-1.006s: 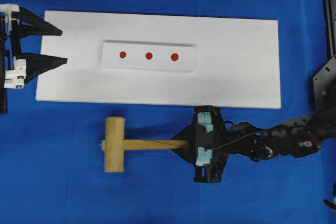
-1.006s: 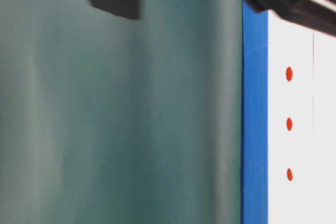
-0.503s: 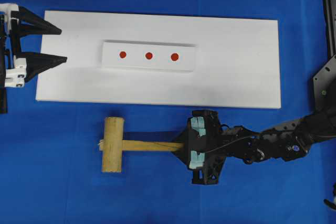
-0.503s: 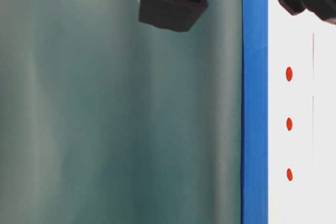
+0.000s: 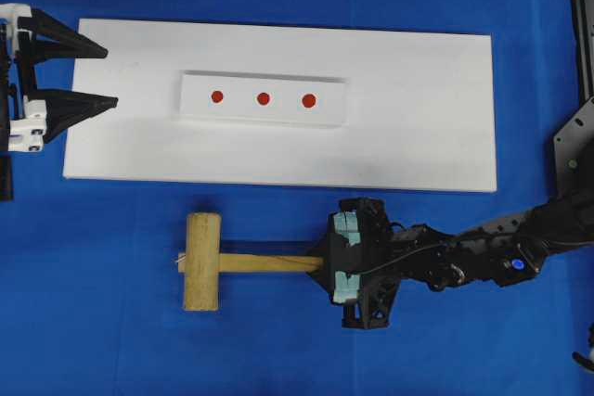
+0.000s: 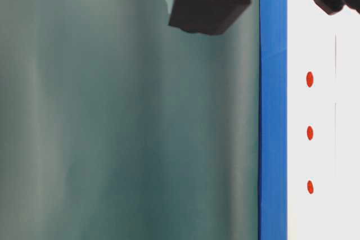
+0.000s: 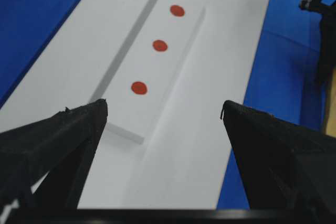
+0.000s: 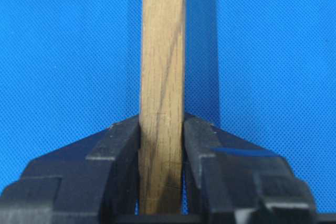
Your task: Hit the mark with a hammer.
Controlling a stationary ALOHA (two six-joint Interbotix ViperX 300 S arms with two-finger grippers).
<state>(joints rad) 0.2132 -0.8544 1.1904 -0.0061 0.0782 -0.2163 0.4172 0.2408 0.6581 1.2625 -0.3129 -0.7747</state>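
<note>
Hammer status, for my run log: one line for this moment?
hammer: handle clamped | right gripper: shut | left gripper: open, idle | mark: struck

Hammer (image 5: pixel 215 262) pale bare wood, matt, grain lines and a dark streak visible on the handle between the right gripper (image 8: pixel 161 145) fingers (image 8: pixel 118 150), which look matt black plastic. Desk (image 5: pixel 111 340) covered in blue cloth, fine woven texture. White board (image 5: pixel 418 108) smooth, matt, with flat red dots (image 5: pixel 263 97). Left gripper (image 7: pixel 163 114) fingers (image 7: pixel 79 124) matt black, slightly rough edges.
</note>
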